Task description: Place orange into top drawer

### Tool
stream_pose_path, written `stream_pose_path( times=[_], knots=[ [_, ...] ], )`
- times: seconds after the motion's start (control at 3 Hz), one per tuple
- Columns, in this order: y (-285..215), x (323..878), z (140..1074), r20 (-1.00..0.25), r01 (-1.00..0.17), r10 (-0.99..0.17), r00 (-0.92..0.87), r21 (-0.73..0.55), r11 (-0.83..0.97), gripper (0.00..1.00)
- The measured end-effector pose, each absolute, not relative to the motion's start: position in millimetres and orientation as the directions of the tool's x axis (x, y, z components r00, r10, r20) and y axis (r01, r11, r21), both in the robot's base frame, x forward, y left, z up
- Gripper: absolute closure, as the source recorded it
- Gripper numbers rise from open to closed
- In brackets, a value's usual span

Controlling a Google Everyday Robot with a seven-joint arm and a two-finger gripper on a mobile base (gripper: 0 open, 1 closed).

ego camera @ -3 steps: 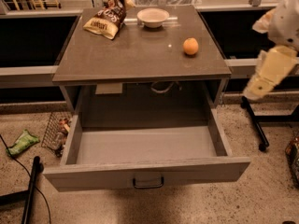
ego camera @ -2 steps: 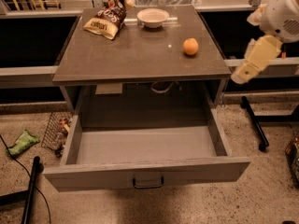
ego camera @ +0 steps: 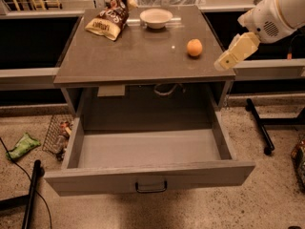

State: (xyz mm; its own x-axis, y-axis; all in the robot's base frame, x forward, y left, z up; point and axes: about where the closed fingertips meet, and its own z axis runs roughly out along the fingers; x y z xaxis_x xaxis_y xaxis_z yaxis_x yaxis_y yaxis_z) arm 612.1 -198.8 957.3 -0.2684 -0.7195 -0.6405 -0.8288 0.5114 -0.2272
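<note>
The orange sits on the grey tabletop, near its right edge. The top drawer is pulled wide open below the tabletop, its inside bare, with a small dark handle on the front panel. My gripper, cream-coloured on a white arm, hangs at the table's right edge, just right of the orange and a little nearer the camera. It holds nothing that I can see.
A white bowl and a brown snack bag lie at the back of the tabletop. A wire basket and a green wrapper lie on the floor at left. A black stand leg is at right.
My arm has swung left, bringing the gripper from out beside the table to its right edge, close to the orange. The orange and drawer have not moved.
</note>
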Motion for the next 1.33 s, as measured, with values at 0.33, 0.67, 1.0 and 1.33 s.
stream_pose_path(
  times=[0.33, 0.67, 1.0, 1.33],
  knots=[
    [-198.8, 612.2, 957.2, -0.641, -0.829, -0.719, -0.269, -0.227, 0.512, 0.00],
    [-194.8, 632.1, 932.2, -0.664, -0.812, -0.688, -0.292, -0.208, 0.545, 0.00],
    [-195.1, 674.9, 893.4, -0.710, -0.771, -0.627, -0.320, -0.190, 0.608, 0.00],
    [-198.2, 717.5, 867.4, -0.759, -0.733, -0.566, -0.321, -0.179, 0.656, 0.00]
  ],
)
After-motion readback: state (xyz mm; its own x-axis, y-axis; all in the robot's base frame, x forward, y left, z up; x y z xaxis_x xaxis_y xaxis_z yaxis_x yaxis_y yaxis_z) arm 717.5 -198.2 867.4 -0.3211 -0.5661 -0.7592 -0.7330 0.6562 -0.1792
